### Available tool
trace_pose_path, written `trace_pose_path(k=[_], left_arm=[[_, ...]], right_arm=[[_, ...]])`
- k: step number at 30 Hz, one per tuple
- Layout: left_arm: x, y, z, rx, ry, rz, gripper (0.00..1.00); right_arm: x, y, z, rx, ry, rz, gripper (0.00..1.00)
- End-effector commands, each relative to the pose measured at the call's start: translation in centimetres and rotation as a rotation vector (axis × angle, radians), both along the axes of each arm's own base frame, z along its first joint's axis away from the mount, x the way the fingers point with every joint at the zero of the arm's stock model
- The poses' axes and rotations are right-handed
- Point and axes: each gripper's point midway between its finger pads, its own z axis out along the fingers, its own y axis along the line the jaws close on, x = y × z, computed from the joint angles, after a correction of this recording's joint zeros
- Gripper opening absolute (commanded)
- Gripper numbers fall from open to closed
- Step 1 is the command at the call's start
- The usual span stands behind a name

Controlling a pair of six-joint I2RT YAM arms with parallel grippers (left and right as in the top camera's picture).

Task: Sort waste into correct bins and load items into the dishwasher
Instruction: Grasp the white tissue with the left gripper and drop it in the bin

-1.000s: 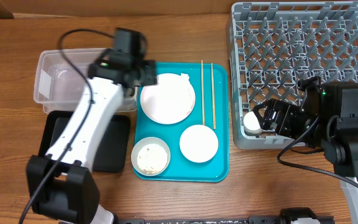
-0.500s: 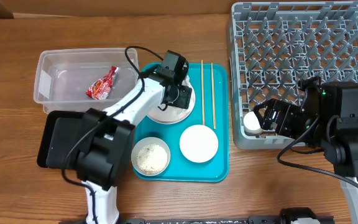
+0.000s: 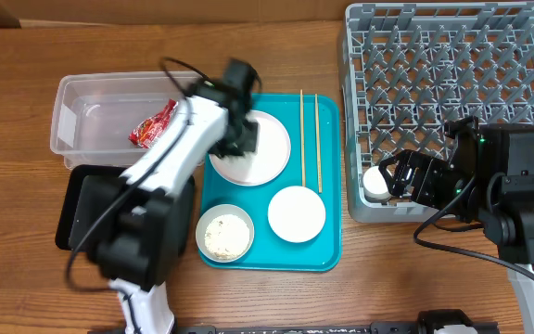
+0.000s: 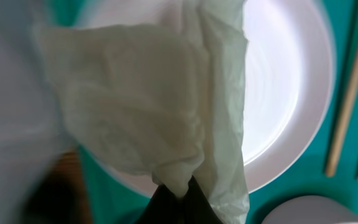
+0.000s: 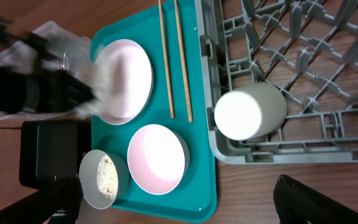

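Note:
My left gripper (image 4: 180,186) is shut on the scrap of white paper (image 4: 142,99), which hangs crumpled over the round plate (image 4: 291,93). From overhead the left gripper (image 3: 239,139) is blurred over the plate's (image 3: 262,153) left side. The red wrapper (image 3: 153,123) lies in the clear tub (image 3: 91,102). Two chopsticks (image 3: 310,139) lie on the teal tray beside the plate. In front of them are the pink bowl (image 3: 297,213) and the white bowl with rice (image 3: 224,234). A white cup (image 5: 250,111) lies in the grey rack's (image 3: 452,83) near left corner. My right gripper (image 3: 404,176) stands open just to the right of it.
The black tray (image 3: 77,218) sits in front of the clear tub, partly under the left arm. The teal tray (image 3: 332,250) lies between the bins and the rack. Bare wooden table shows in front of the rack and trays.
The left arm swung from the clear tub to the plate, leaving the red wrapper in the tub. Its jaws then closed on the white paper. The right arm stayed still.

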Motion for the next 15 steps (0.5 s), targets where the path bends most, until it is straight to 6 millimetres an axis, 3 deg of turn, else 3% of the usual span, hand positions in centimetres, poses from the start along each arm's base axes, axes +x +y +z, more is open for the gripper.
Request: trace_pose_path(k=[1,3,6,7,9,11,15], left_arm=[[1.9,4.9,9.7,0.026,-0.257,0.146,0.04],[2.0,7.8,11.1,0.068,-0.3,0.213,0.04],[1.9,10.9,10.5,0.106,-0.278,0.276,0.07],[1.9,11.7,9.9,0.113,-0.259,0.295,0.2],[1.9,12.9,8.3,0.125,-0.219,0.321,0.7],[2.0,13.9,7.2,0.139,-0.187,0.316,0.75],[1.1,13.3,7.7,0.107,-0.162,0.282,0.7]], right_arm=[[0.1,-0.1,1.0,-0.01,-0.033,0.002,0.99],[0.0,-0.1,1.0,-0.01,-0.03,0.002,0.99],[0.0,-0.1,1.0,-0.01,-0.031,0.002,0.99],[0.0,-0.1,1.0,-0.01,-0.031,0.002,0.99],[0.0,-0.1,1.0,-0.01,-0.03,0.003,0.99],[0.0,-0.1,1.0,-0.01,-0.03,0.002,0.99],[0.0,-0.1,0.9,-0.01,-0.026,0.003,1.0]])
